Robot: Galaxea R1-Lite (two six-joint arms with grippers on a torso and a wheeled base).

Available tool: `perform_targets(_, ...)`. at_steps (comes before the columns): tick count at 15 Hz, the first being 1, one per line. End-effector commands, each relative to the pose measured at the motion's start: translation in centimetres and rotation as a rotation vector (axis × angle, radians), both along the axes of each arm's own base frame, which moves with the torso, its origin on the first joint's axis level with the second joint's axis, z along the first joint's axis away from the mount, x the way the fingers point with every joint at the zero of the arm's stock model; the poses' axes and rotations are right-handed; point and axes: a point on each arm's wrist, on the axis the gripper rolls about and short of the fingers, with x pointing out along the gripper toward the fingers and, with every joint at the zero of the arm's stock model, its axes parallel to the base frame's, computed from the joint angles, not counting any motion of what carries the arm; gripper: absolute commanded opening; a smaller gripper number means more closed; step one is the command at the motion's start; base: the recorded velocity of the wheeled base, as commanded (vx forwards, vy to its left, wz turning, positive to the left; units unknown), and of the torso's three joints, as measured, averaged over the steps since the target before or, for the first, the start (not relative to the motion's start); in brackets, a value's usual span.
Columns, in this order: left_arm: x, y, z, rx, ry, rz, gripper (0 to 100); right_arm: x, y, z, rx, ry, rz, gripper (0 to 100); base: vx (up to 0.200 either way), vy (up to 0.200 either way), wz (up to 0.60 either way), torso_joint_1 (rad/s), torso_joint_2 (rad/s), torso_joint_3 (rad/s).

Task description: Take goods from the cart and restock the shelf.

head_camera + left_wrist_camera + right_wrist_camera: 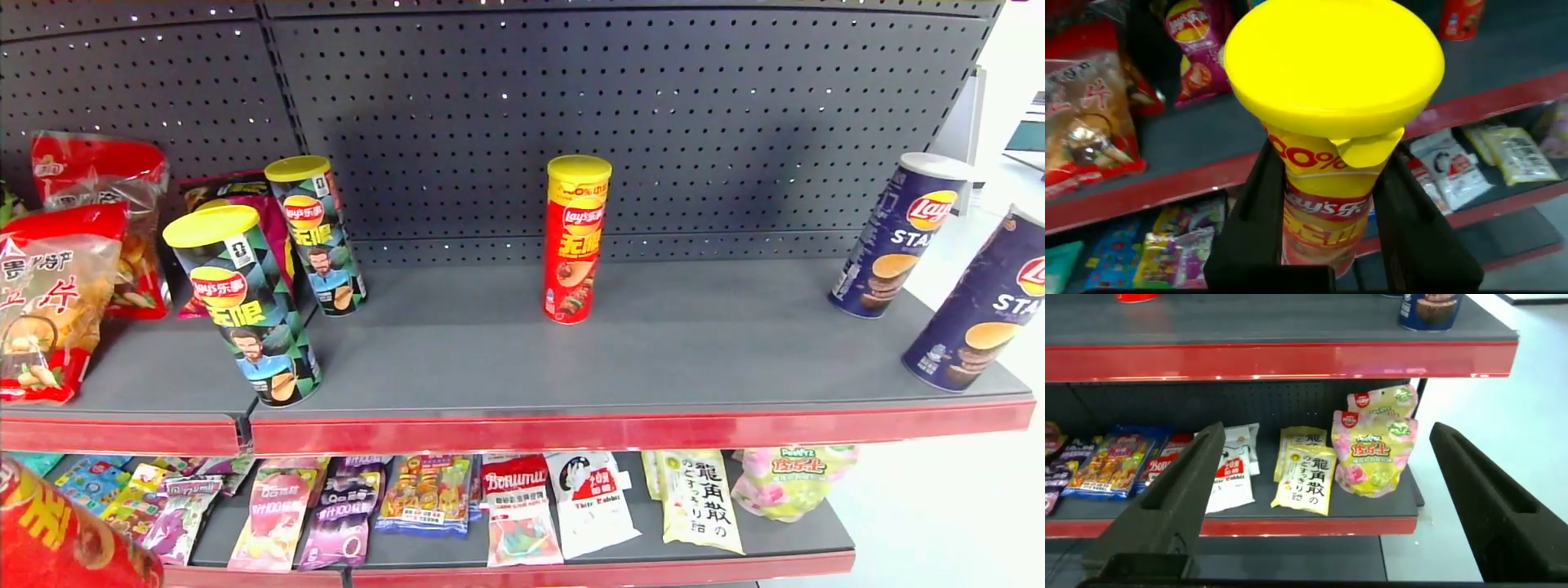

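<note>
Your left fingers [1253, 212] are gripping a red can [1331, 65] with a yellow lid from both sides, holding it upright and low in front of the shelves, toward their left end. Your right fingers [1176, 498] are standing wide open with nothing between them, facing the lower shelf [1315, 527] of snack bags [1306, 478].

I am judging that the carrying step is going on: the can is taken but not yet placed. The next move is asking you to lift it over the red front edge of the upper shelf [653, 425] and set it on the bare board beside the one red twin [575, 237] at the middle.

Two green-black cans [245, 302] are standing toward the left end, and two dark blue cans [898, 233] at the right end.
</note>
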Motion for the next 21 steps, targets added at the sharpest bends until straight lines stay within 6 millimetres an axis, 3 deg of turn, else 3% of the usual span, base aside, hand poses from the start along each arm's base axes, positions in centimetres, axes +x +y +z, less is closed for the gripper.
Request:
perform_targets(1, -1.6, -0.1, 0.4, -0.064, -0.055, -0.040, 0, 0.0, 0.0, 0.0, -0.005, -0.004, 0.000, 100, 0.000, 0.000, 0.00, 0.000, 0.00, 0.000)
perform_targets(2, -1.6, -0.1, 0.4, -0.079, -0.051, -0.054, 0, -0.1, 0.0, 0.2, -0.011, -0.014, 0.000, 100, 0.000, 0.000, 0.00, 0.000, 0.00, 0.000)
perform_targets(3, -1.4, -0.2, 0.0, -0.096, -0.028, -0.080, 0, -0.4, 0.0, 6.0, 0.015, -0.076, 0.071, 100, 0.000, 0.000, 0.00, 0.000, 0.00, 0.000)
perform_targets(4, -1.1, -0.2, -0.6, -0.098, -0.004, -0.079, 0, 0.7, 0.0, 9.7, 0.100, -0.045, 0.123, 100, 0.000, 0.000, 0.00, 0.000, 0.00, 0.000)
perform_targets(5, -1.1, -0.2, -0.8, -0.097, 0.002, -0.080, 0, 1.2, 0.1, 11.0, 0.115, -0.034, 0.161, 100, 0.000, 0.000, 0.00, 0.000, 0.00, 0.000)
perform_targets(6, -0.7, -0.2, -0.9, -0.091, 0.015, -0.078, 0, 2.9, 0.4, 12.6, 0.066, 0.023, 0.281, 100, 0.000, 0.000, 0.00, 0.000, 0.00, 0.000)
perform_targets(8, 0.1, 0.0, -0.8, -0.091, 0.045, -0.023, 0, 6.5, 1.1, 14.8, 0.032, 0.083, 0.321, 100, 0.000, 0.000, 0.00, 0.000, 0.00, 0.000)
perform_targets(12, 1.6, 0.0, -0.5, -0.095, 0.113, -0.026, 0, 16.7, 3.9, 17.3, 0.047, 0.158, 0.595, 100, 0.000, 0.000, 0.00, 0.000, 0.00, 0.000)
perform_targets(16, 1.7, 0.0, 0.2, -0.095, 0.093, -0.035, 0, 26.8, 5.1, 15.5, 0.045, 0.163, 0.865, 100, 0.000, 0.000, 0.00, 0.000, 0.00, 0.000)
perform_targets(21, 1.9, 0.0, 0.8, -0.094, 0.081, -0.035, 0, 34.9, 6.6, 14.8, 0.001, 0.130, 0.987, 100, 0.000, 0.000, 0.00, 0.000, 0.00, 0.000)
